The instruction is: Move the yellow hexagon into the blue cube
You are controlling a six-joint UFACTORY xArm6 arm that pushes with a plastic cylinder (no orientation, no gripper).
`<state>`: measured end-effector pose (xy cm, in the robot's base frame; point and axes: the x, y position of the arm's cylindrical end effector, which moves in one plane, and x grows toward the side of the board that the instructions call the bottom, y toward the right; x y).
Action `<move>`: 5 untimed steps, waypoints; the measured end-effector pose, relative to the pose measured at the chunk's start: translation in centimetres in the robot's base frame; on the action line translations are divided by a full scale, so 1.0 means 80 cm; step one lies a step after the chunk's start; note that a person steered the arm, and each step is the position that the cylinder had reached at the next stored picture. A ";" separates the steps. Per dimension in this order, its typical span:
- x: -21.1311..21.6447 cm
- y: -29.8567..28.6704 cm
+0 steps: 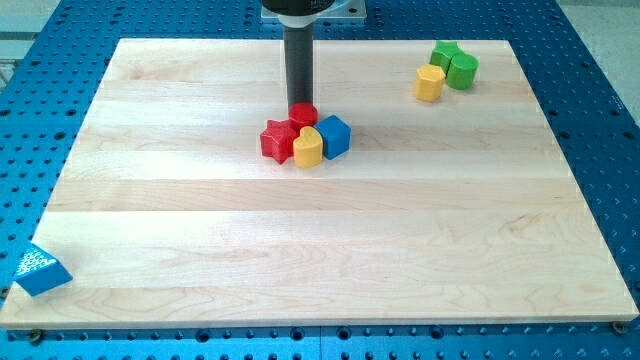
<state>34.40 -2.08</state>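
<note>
Cluster of four blocks sits just past the middle of the wooden worktop (320,250), towards its far edge, with my tip (299,104) at the cluster's far side.

No jaws on this rig: the arm ends in a plain dark rod that holds nothing. My tip stands right behind the red cylinder (303,115); contact cannot be confirmed. Yellow heart (308,147) lies in front of that cylinder, touching the blue cube (334,135) on its right and the red star (279,139) on its left. Near the worktop's far right corner: the yellow hexagon (430,83), a green cylinder (462,70) and a green star (444,53), packed close together. A blue triangular block (41,269) lies at the near left corner, overhanging the left edge.
</note>
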 end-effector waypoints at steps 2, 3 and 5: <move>0.019 0.191; 0.005 0.291; -0.134 0.398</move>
<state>23.72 29.74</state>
